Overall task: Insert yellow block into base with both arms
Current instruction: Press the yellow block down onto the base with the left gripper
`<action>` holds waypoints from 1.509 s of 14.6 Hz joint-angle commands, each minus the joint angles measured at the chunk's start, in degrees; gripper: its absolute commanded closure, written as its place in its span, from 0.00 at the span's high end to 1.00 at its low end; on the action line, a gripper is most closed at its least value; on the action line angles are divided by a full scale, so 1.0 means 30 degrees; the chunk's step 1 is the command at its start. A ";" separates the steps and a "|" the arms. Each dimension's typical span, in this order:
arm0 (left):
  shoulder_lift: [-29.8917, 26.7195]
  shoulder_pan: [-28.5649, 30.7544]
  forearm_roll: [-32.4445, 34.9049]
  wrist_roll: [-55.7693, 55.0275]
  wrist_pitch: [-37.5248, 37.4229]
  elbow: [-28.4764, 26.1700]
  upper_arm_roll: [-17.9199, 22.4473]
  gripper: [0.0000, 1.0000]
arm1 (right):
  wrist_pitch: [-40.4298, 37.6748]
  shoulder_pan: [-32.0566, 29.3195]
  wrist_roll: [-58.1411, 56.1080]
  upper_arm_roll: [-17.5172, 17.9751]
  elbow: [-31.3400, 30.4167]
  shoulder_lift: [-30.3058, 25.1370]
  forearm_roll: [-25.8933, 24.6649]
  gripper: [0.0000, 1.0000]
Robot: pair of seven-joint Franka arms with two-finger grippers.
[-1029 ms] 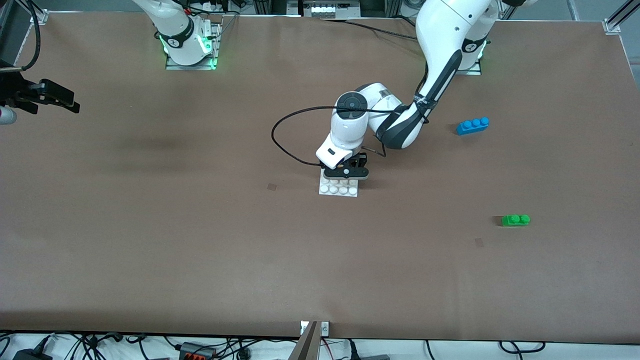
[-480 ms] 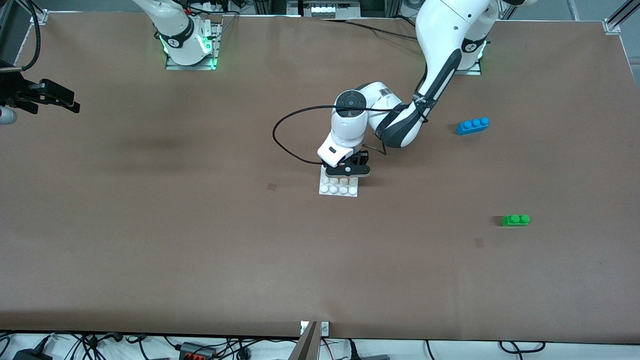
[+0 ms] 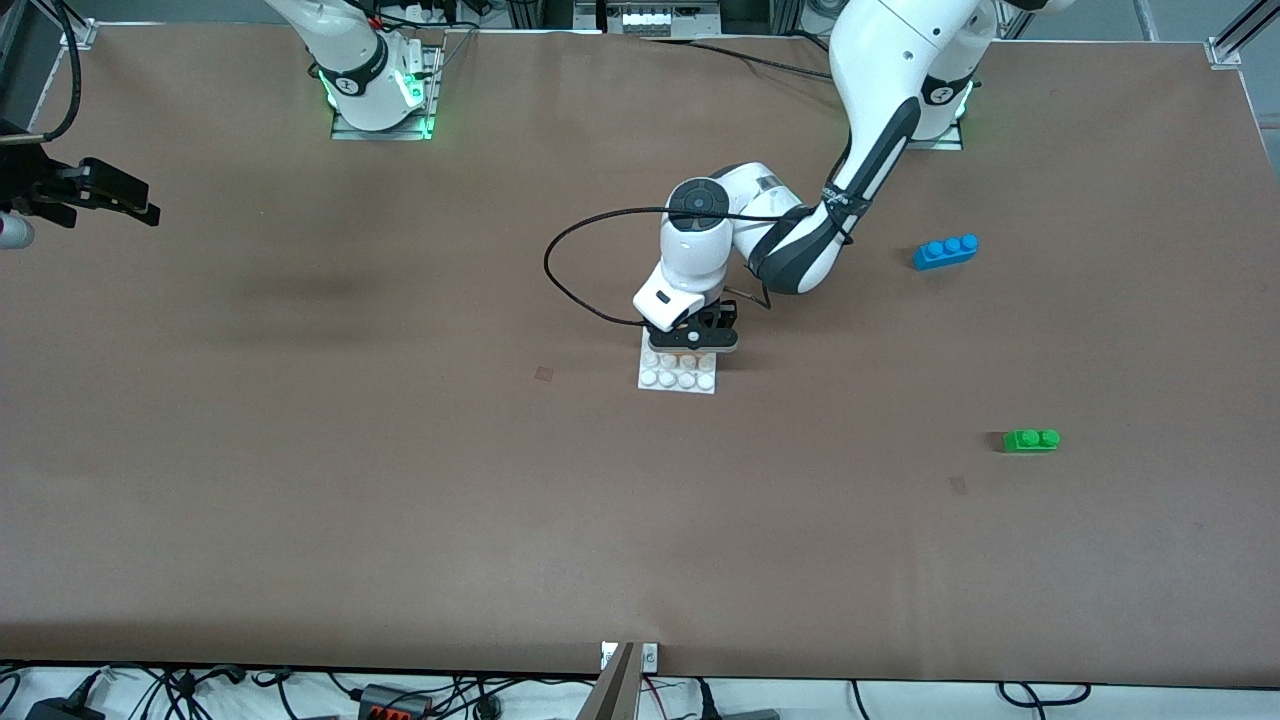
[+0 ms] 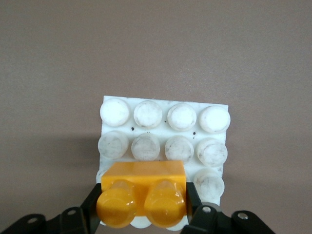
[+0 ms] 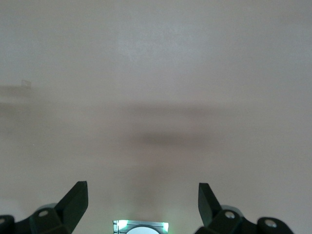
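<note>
Left wrist view: left tool (image 4: 142, 207) clamped on the yellow block (image 4: 142, 194), fingers on its two short ends, studs up, block sitting low over the base (image 4: 165, 134) at the rows farthest from the front camera; can't tell if it's seated on the studs yet. Front view: base (image 3: 678, 379) flat on the tabletop (image 3: 400, 480) near the middle, left tool (image 3: 694, 340) over its edge away from the camera, block hidden there by the wrist. Right tool (image 5: 142, 201) spread wide, nothing in it, waiting up at the right arm's end of the tabletop, also seen in front view (image 3: 105, 195). Blue brick (image 3: 945, 251) and green brick (image 3: 1031, 440) lie well apart toward the left arm's end, untouched. Handling guess: block looks rigid, light, smooth plastic, could slip or tilt if pinched off-centre; end-face hold looks right. Base is light and may slide when pressed, so steady its edge with the right tool
</note>
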 commanded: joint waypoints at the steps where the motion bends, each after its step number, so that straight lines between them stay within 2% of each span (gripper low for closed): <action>1: -0.0088 -0.0129 0.0588 -0.0462 0.0247 -0.0199 0.0058 0.47 | -0.0162 -0.0055 0.0275 0.0063 -0.0068 -0.0153 0.0307 1.00; 11: 0.0528 -0.0392 0.0852 -0.0462 0.0277 0.0007 0.0029 0.47 | -0.0162 -0.0084 0.0275 0.0063 -0.0068 -0.0124 0.0307 1.00; 22: 0.0323 -0.0158 0.0852 -0.0169 0.0072 0.0007 0.0000 0.48 | -0.0162 -0.0084 0.0275 0.0063 -0.0068 -0.0124 0.0307 1.00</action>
